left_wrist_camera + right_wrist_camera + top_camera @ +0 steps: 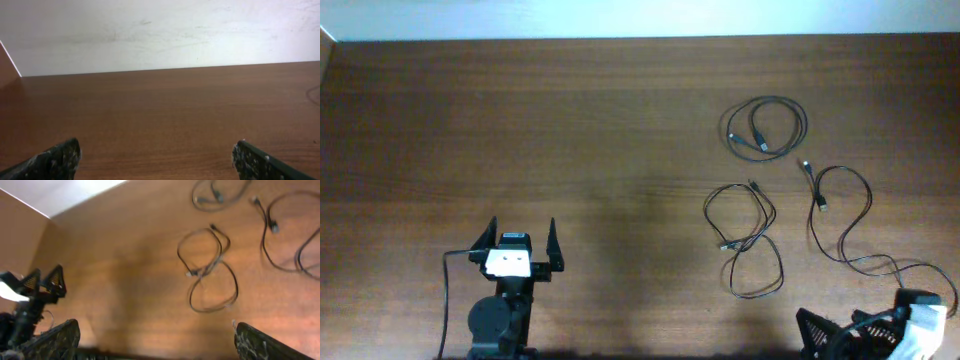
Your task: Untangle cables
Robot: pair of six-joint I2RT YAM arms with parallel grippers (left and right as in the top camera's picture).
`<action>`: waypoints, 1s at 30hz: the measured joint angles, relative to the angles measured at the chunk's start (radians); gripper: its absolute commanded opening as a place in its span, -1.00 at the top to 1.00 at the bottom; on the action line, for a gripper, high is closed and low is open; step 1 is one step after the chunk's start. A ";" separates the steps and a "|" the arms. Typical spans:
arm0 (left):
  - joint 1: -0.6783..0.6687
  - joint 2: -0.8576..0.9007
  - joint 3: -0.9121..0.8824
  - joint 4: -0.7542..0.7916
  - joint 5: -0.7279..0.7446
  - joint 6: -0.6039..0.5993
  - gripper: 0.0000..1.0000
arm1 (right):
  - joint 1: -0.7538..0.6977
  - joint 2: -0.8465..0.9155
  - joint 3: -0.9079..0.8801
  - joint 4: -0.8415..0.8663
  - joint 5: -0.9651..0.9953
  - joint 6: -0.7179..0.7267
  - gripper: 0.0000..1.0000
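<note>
Showing three thin black cables on the right half of the wooden table (520,120), none touching another. A coiled cable (765,128) lies toward the far edge. A figure-eight cable (742,244) sits nearer the middle and crosses only itself. A long wavy cable (868,200) runs to the near right corner, where its looped bend comes close to the right arm; contact there cannot be told. The left gripper (522,228) rests at the near edge, well apart from every cable, fingers wide and empty. The right gripper (155,330) hovers by the near right corner, likewise spread and holding nothing. Such spacing suggests the separating is largely finished, with the left arm parked clear of the work.
</note>
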 measured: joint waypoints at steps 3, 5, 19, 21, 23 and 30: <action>0.000 0.000 0.000 0.000 0.000 0.000 -0.98 | 0.000 0.000 -0.019 -0.005 0.000 0.000 -0.97; 0.000 0.000 0.000 0.000 0.000 0.000 -0.98 | 0.000 0.000 -0.022 -0.006 0.000 -0.001 -0.97; 0.001 0.000 0.000 0.000 0.000 0.000 -0.98 | 0.000 -0.363 -0.354 -0.009 0.000 0.000 -0.97; 0.000 0.000 0.000 0.000 0.000 0.000 -0.98 | 0.000 -0.389 -0.392 -0.007 0.000 0.000 -0.97; 0.000 0.000 0.000 0.000 0.000 0.000 -0.98 | 0.000 -0.389 -0.412 0.021 0.000 -0.001 -0.97; 0.001 -0.001 0.000 0.000 0.000 0.000 -0.98 | 0.000 -0.395 -0.528 0.663 -0.001 0.001 -0.97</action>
